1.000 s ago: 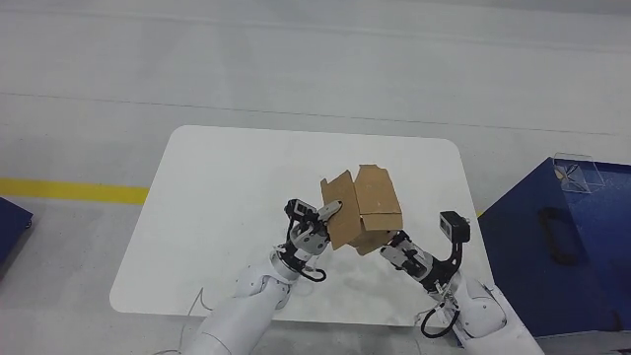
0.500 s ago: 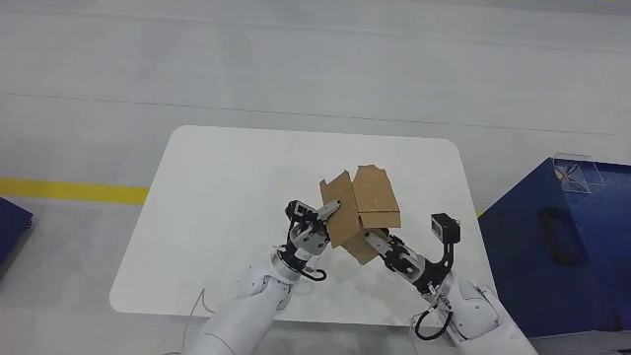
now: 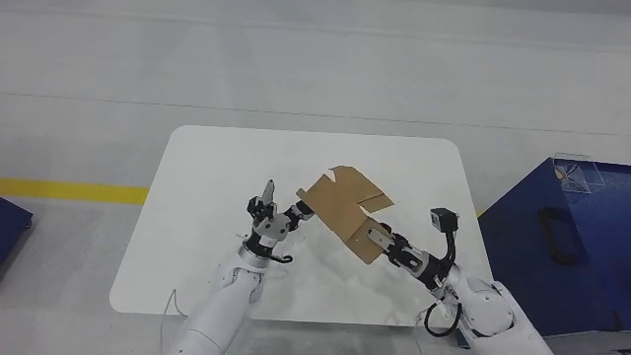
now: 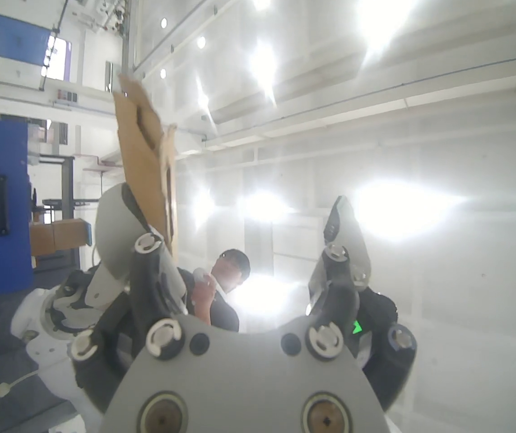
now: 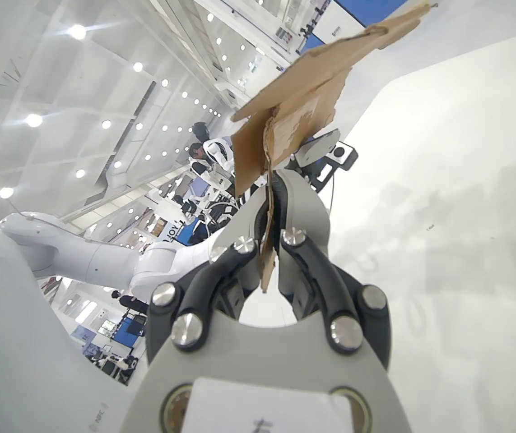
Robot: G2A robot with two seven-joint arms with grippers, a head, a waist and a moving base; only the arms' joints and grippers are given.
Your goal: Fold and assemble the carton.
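A brown, partly folded carton (image 3: 340, 207) hangs tilted above the middle of the white table (image 3: 197, 207). My right gripper (image 3: 380, 240) is shut on its near lower edge; in the right wrist view the cardboard (image 5: 298, 92) rises from between that gripper's (image 5: 271, 195) closed fingers. My left gripper (image 3: 281, 205) stands open just left of the carton, one finger up and the other near the carton's left corner. In the left wrist view the carton's edge (image 4: 145, 159) rises beside one finger (image 4: 149, 245) of the left gripper (image 4: 244, 245), with nothing between the fingers.
A blue block (image 3: 562, 247) stands right of the table, with a small clear stand (image 3: 577, 173) on its far corner. The table's left and far parts are bare. A yellow floor line (image 3: 69, 192) runs out to the left.
My left gripper has let go of the carton, opened and drawn back to the left. The right gripper has swung the carton down to a flatter tilt, leaning left.
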